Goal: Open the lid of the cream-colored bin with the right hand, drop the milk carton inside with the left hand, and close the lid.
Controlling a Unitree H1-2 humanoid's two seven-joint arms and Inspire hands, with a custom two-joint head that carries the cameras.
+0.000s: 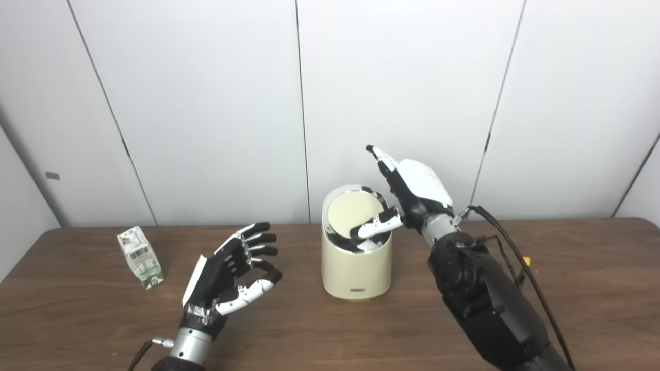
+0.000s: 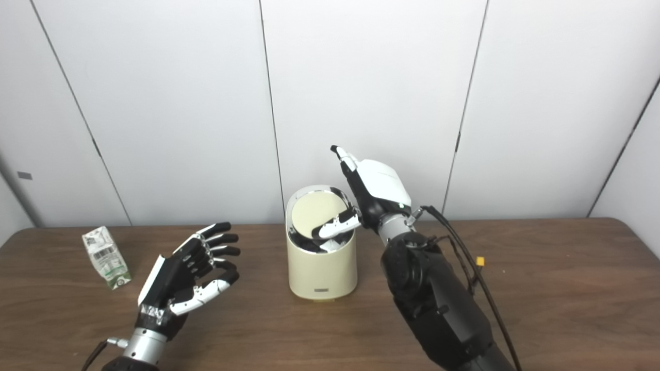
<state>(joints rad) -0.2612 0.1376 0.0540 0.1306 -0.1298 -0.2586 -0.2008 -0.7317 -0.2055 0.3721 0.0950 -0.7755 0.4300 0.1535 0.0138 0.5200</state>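
The cream-colored bin (image 1: 356,268) is a smooth, matte cylinder with rounded edges and a small dark label low on its front; it stands upright near the centre of the table (image 1: 593,268). Its lid (image 1: 356,212) is a flat cream disc set in a glossy, mirror-like ring, closed and lying flush within it. The interior below the lid is hidden, and its contents cannot be made out. The right hand (image 1: 407,193), white-shelled with black fingers, is at the bin's right rim: its thumb (image 1: 375,225) lies across the near edge of the lid, the other fingers extended upward and apart, grasping nothing. The left hand (image 2: 188,275) hovers above the table to the left of the bin, palm turned inward, fingers spread wide and empty. The milk carton (image 2: 105,256), a small gabled paper box printed in white and green, stands upright on the table, well left of the left hand and apart from it. The table is dark brown wood grain with a rounded edge. Behind it, plain white wall panels (image 1: 206,103) meet at thin dark seams.
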